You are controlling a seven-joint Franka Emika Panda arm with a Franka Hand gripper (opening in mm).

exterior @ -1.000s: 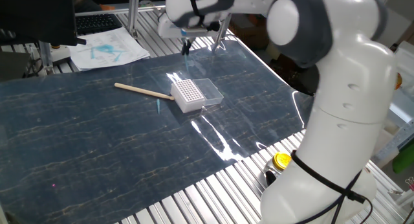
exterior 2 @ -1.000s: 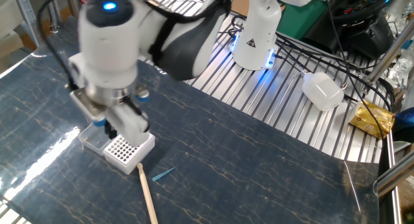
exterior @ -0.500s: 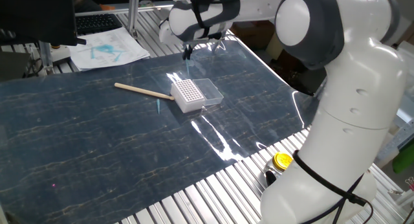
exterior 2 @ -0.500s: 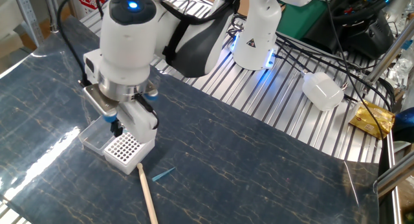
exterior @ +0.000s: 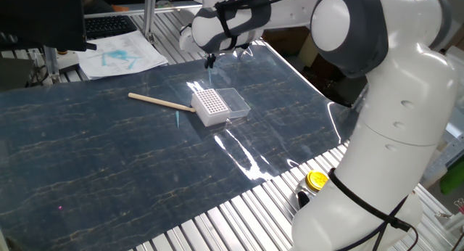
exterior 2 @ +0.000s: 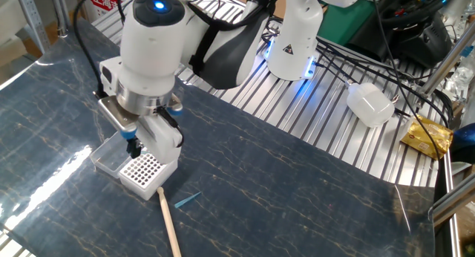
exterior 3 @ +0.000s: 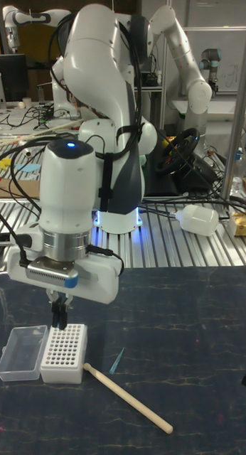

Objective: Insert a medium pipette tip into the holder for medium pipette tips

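Bright overhead light is glaring in white streaks off the glossy desk [exterior: 239, 153]; all views are staying sharp.

White rounded arm, grey joints, black cables, blue light, dark claw [exterior 3: 59, 313]

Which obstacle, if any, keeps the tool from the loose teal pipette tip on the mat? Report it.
Probably none. The pipette tip lies in the open beside the wooden stick, not under it. The tool hangs over the tip holder nearby.
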